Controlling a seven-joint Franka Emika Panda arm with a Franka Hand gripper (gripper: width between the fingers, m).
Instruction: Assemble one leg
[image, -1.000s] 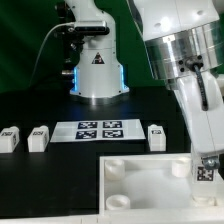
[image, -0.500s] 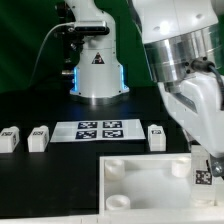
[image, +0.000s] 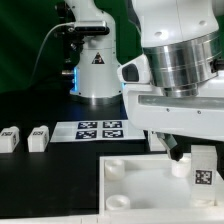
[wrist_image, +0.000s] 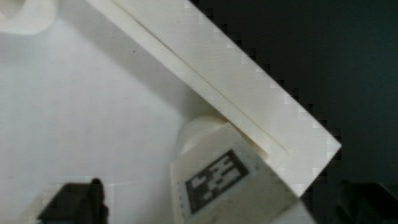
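One leg (image: 203, 170), a small white post with a black-and-white tag, stands upright on the near right corner of the large white plate (image: 140, 185). My gripper (image: 192, 158) hangs just above and around it. In the wrist view the leg (wrist_image: 222, 172) stands by the plate's edge (wrist_image: 214, 70), between my two dark fingertips (wrist_image: 75, 200). There is a gap on each side, so the gripper (wrist_image: 217, 208) is open and touches nothing. Two more legs (image: 10, 139) (image: 39, 138) lie at the exterior view's left.
The marker board (image: 100, 129) lies flat behind the plate. The robot's base (image: 97, 70) stands at the back. My arm's bulky wrist (image: 180, 70) fills the upper right and hides the table behind it.
The arm has swung toward the exterior view's left and now covers the leg that lay right of the marker board. The tagged leg on the plate has stayed in place.
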